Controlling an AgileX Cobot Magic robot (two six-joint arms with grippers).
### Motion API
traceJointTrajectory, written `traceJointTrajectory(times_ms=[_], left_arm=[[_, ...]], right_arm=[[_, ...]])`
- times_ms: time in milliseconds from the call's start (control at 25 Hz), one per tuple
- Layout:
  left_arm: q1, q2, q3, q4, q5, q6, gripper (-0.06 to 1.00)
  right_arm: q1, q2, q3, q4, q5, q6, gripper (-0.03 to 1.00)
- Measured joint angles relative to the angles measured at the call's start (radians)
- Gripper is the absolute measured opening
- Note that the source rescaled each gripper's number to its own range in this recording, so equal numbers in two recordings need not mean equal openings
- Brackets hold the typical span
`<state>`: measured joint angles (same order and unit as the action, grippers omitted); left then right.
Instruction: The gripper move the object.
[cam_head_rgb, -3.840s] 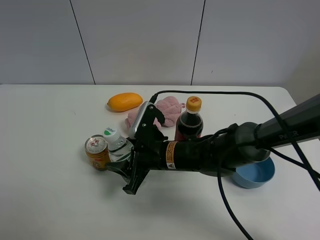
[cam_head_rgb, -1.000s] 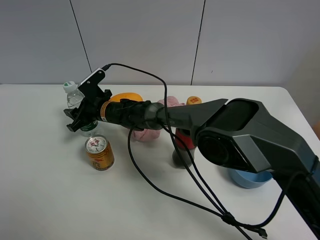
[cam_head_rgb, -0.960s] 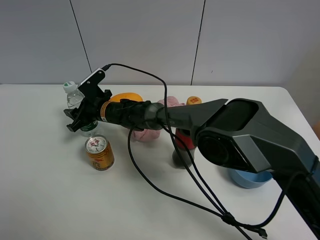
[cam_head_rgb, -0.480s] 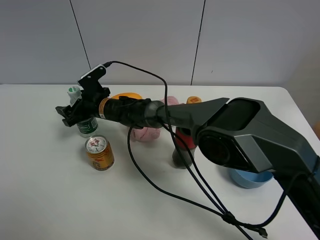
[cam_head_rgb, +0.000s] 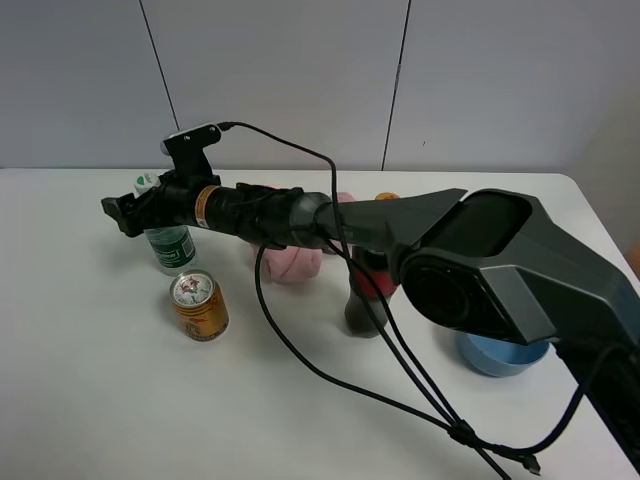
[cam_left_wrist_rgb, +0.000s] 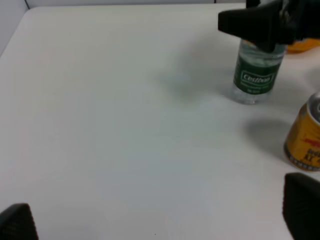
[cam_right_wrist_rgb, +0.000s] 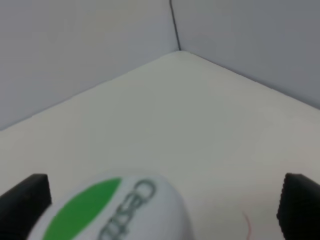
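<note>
The object, a small clear water bottle (cam_head_rgb: 170, 245) with a green label, stands upright on the white table at the far left, a little behind a gold can. My right gripper (cam_head_rgb: 128, 208) reaches across from the right and hovers level with the bottle's top, open, its fingers apart and off the bottle. In the right wrist view the white and green cap (cam_right_wrist_rgb: 110, 210) sits low between the spread fingertips (cam_right_wrist_rgb: 25, 192). The left wrist view shows the bottle (cam_left_wrist_rgb: 255, 72) under that black claw (cam_left_wrist_rgb: 260, 22). My left gripper (cam_left_wrist_rgb: 160, 220) is open, with bare table between its fingers.
A gold can (cam_head_rgb: 198, 305) stands just in front of the bottle. A pink cloth (cam_head_rgb: 290, 262), a dark cola bottle (cam_head_rgb: 372, 270) and a blue bowl (cam_head_rgb: 500, 355) lie to the right under the arm. An orange fruit (cam_left_wrist_rgb: 305, 46) sits to the right of the bottle.
The right gripper has opened and let go of the bottle, which went from tilted in the grip to upright on the table. The claw has risen and levelled out.
</note>
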<state>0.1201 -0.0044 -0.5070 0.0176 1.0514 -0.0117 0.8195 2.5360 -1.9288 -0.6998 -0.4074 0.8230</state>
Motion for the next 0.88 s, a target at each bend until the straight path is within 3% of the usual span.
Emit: traceJointTrajectory(times_ms=[320, 520, 720, 880], left_arm=[[0.0, 0.0, 0.0, 0.0, 0.0, 0.0, 1.0], [0.0, 0.0, 0.0, 0.0, 0.0, 0.0, 1.0], [0.0, 0.0, 0.0, 0.0, 0.0, 0.0, 1.0], [0.0, 0.0, 0.0, 0.0, 0.0, 0.0, 1.0]], right_arm=[[0.0, -0.204, 0.0, -0.063, 0.103, 0.1, 0.8], [0.012, -0.37, -0.001, -0.067, 0.27, 0.109, 0.79], [0.025, -0.487, -0.001, -0.063, 0.356, 0.092, 0.57], [0.053, -0.544, -0.001, -0.062, 0.36, 0.096, 0.51]])
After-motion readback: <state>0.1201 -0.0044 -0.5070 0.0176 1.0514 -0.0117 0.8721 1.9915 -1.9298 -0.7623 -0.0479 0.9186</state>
